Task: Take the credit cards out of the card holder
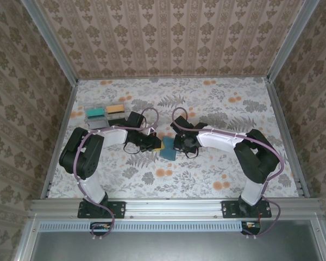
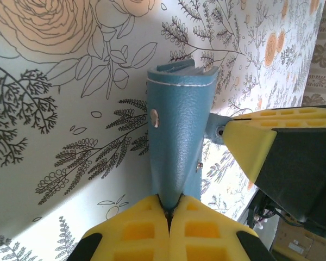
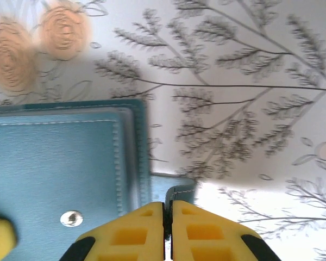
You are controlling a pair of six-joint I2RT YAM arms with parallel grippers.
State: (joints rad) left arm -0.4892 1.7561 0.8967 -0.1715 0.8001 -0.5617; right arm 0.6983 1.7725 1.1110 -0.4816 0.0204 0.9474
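- The left fingers (image 2: 136, 231) were pressed together on the near end of the card holder (image 2: 179, 125), whose long axis ran straight away from them.
- The right fingers (image 3: 136, 231) pinched a thin flap at its side.
- It was at mid-tabletop (image 1: 206, 174), between both arms and equally near each.
- Three credit cards (image 1: 106, 111) lay close together, far left.

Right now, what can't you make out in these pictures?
1. Print on the three cards: top view, too small.
2. Inside of the holder: left wrist view, its own cover hides the slots.
3. Holder's left part: right wrist view, cut off by the picture's edge.
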